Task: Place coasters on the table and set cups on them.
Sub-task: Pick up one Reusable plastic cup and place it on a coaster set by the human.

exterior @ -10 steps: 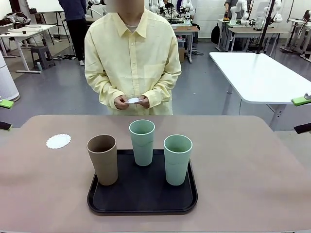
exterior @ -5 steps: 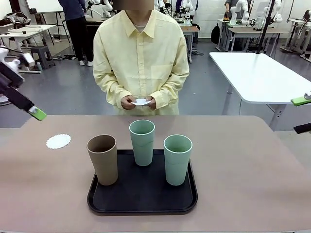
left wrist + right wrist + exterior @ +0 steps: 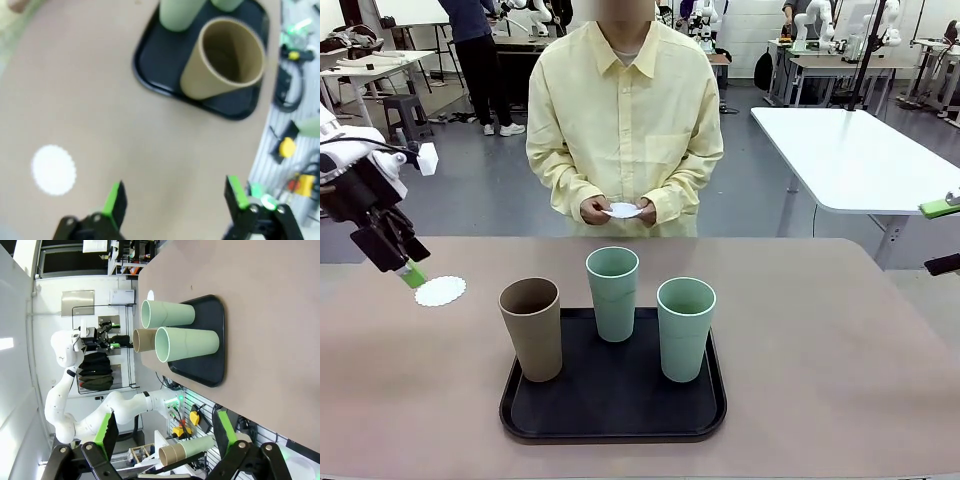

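One white lacy coaster (image 3: pixel 440 291) lies on the beige table (image 3: pixel 820 330) at the far left. My left gripper (image 3: pixel 409 268) hangs open just left of and above it; in the left wrist view the coaster (image 3: pixel 53 169) lies left of the left gripper's (image 3: pixel 175 192) spread fingers. A brown cup (image 3: pixel 531 328) and two pale green cups (image 3: pixel 612 293) (image 3: pixel 686 328) stand upright on a black tray (image 3: pixel 613 410). The person holds another coaster (image 3: pixel 623 210) in both hands. My right gripper (image 3: pixel 165 424) is open and empty, off the table's right side.
The person stands at the far edge, hands just beyond it. A white-topped table (image 3: pixel 850 150) stands behind on the right. Bare tabletop lies left, right and in front of the tray.
My left arm has swung in from the left and come down toward the coaster on the table. The person has shifted slightly right, still holding a coaster.
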Controlling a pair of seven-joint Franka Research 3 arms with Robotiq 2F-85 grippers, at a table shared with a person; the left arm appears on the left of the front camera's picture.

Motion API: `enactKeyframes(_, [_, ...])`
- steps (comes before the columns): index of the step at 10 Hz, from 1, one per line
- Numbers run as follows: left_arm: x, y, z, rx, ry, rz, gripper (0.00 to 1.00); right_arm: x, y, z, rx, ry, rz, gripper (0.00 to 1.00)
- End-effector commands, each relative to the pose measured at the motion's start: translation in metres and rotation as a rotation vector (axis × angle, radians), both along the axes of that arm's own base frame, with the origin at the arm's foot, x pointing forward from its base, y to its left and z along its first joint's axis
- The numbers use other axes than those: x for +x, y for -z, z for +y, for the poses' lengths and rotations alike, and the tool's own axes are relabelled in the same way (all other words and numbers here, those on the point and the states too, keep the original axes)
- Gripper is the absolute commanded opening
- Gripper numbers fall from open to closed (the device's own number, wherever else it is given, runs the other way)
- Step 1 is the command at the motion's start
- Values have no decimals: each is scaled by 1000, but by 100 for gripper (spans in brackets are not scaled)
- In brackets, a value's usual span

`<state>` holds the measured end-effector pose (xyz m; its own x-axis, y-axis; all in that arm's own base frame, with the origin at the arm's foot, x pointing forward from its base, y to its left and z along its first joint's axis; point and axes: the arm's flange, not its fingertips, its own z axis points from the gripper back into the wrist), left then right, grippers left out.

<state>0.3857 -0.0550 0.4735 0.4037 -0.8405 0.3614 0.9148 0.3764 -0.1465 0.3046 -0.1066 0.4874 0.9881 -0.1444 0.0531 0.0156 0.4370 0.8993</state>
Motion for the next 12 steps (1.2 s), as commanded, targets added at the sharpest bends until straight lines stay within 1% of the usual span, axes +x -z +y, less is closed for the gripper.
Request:
enactKeyframes(1, [6,-4,5,2,-15,-7,100,3,0,1,33,0,-23,100])
enactKeyframes(6, [2,-2,6,-13,-13,-3,100,3,0,1,33,0,-23,100])
enactKeyframes(7, [9,13,8,-183,98,-1,100,3,0,1,33,0,-23,100])
enactKeyframes(8, [4,20,10,-362,260,-28,100,3,0,1,33,0,-23,100])
enactKeyframes(9, [-2,21,19,-456,403,-88,100,3,0,1,33,0,-23,100])
enactKeyframes(10, [-11,28,31,-535,522,-138,100,3,0,1,33,0,-23,100])
enactKeyframes(11, [-11,36,34,-542,580,-203,100,3,0,1,33,0,-23,100])
enactKeyframes(12, [-9,49,32,-578,598,-277,100,3,0,1,33,0,-23,100])
